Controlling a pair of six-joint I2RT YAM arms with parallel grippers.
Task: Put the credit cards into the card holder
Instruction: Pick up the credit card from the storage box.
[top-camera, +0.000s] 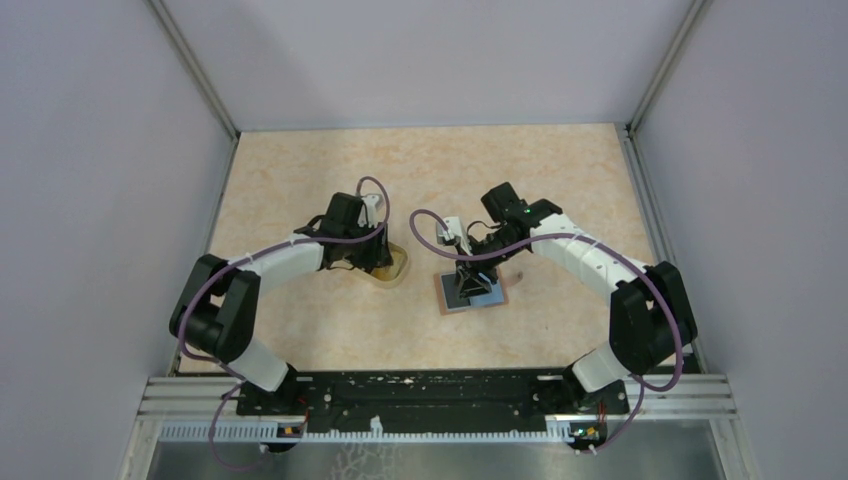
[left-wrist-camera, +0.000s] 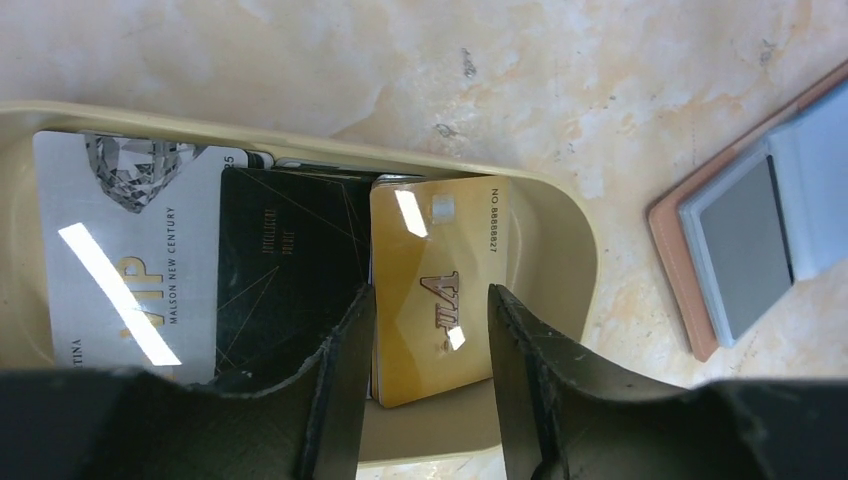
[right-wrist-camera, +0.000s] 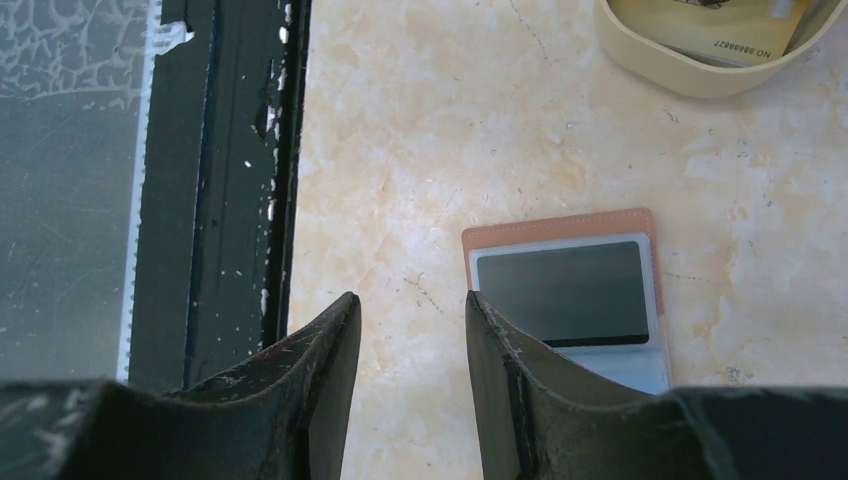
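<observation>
Left gripper (left-wrist-camera: 430, 300), jaws parted and empty, hangs astride the gold card (left-wrist-camera: 440, 230) in the tray (left-wrist-camera: 575, 250), frame centre. Right gripper (right-wrist-camera: 410, 300), also parted, sits at the open wallet (right-wrist-camera: 565, 295). Likely step: card pickup; next, pinch its edges.

Cream tray (left-wrist-camera: 585, 262), marbled beige table (top-camera: 450, 170), black rail (top-camera: 430, 386)

**Tally: five things in sight**

I count one silver card (left-wrist-camera: 125, 270), one black card (left-wrist-camera: 285, 260) and one gold card (left-wrist-camera: 430, 280): three showing. Whether more lie beneath them, I cannot tell. One cream tray (left-wrist-camera: 570, 230). One holder (left-wrist-camera: 740, 240).
</observation>
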